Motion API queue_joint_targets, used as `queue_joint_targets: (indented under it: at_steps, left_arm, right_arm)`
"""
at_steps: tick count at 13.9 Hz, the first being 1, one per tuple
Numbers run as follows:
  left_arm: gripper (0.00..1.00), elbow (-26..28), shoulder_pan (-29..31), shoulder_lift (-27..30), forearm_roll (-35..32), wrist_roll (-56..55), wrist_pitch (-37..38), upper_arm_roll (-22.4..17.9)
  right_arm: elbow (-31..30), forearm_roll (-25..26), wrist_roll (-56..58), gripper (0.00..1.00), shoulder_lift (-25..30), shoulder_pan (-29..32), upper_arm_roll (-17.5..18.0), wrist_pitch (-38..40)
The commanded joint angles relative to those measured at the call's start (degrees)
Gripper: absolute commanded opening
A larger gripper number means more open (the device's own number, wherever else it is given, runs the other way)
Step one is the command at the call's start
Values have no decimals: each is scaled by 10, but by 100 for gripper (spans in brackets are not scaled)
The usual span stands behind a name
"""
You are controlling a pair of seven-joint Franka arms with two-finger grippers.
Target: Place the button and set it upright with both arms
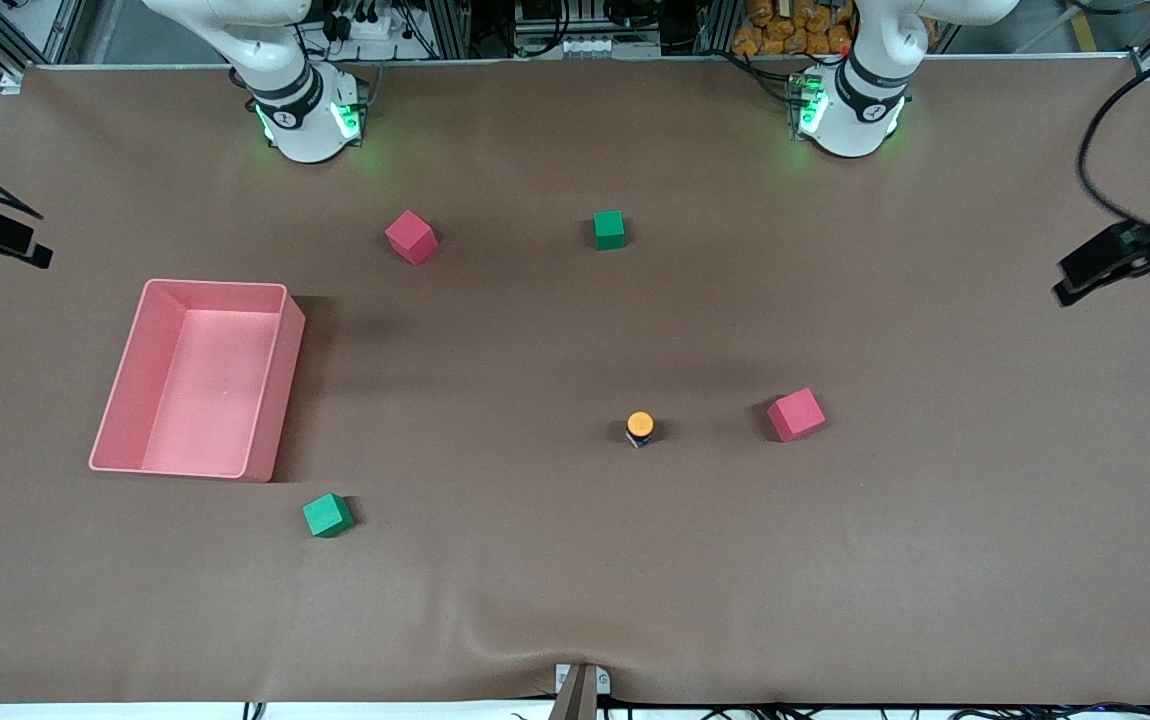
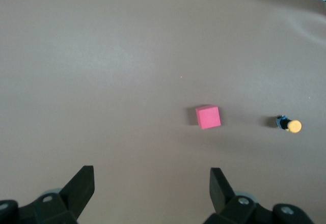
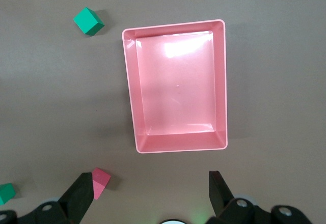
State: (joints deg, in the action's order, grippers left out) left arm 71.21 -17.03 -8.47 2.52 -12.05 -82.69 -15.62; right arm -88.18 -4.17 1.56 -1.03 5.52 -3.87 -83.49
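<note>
My desk [image 1: 555, 580] is covered in a plain brown sheet that puckers slightly at the edge nearest the front camera, and along the edge where my two bases glow green there are metal frame rails, cables and equipment. The button [image 1: 640, 428] stands upright on the brown sheet, orange cap up, just beside a red cube [image 1: 796, 414] that sits toward my left arm's end. Farther from the front camera lie another red cube [image 1: 410, 237] and a green cube [image 1: 609, 229]; a second green cube [image 1: 327, 515] sits nearer the camera, close to a corner of the pink tray [image 1: 275, 390] at my right arm's end. My left claw [image 2: 152, 186] hangs high over its end of the desk, fingers wide apart and empty; its wrist view shows the button's dark body from the side, which the front view mostly hides under the cap. My right claw [image 3: 151, 189] hovers over the tray, fingers likewise spread and empty, and only its wrist view shows the tray's glossy bare floor straight down.
</note>
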Motion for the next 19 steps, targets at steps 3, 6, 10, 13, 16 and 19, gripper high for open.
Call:
queue_joint_targets:
  at_steps: [3,6,10,13,16,19]
  left_arm:
    - [100,104,96,84,3,25,-1,95]
    - [100,160,105,134,0,65,-17,89]
    - [100,159,105,150,-5,67,5,86]
    - [100,159,111,153,-20,66,9,92]
    - [100,157,105,152,-21,67,8,89]
    - [100,155,104,150,-21,82,8,91]
  right_arm:
    - [2,-12,-3,100,1,6,8,-2]
    - [2,-12,-4,100,1,5,8,0]
    - [2,-12,-6,100,3,4,10,5]
    - [4,-15,-6,100,3,3,11,4]
    - [4,-15,-6,100,4,-2,12,4]
    - [4,-15,-6,100,5,-3,12,1]
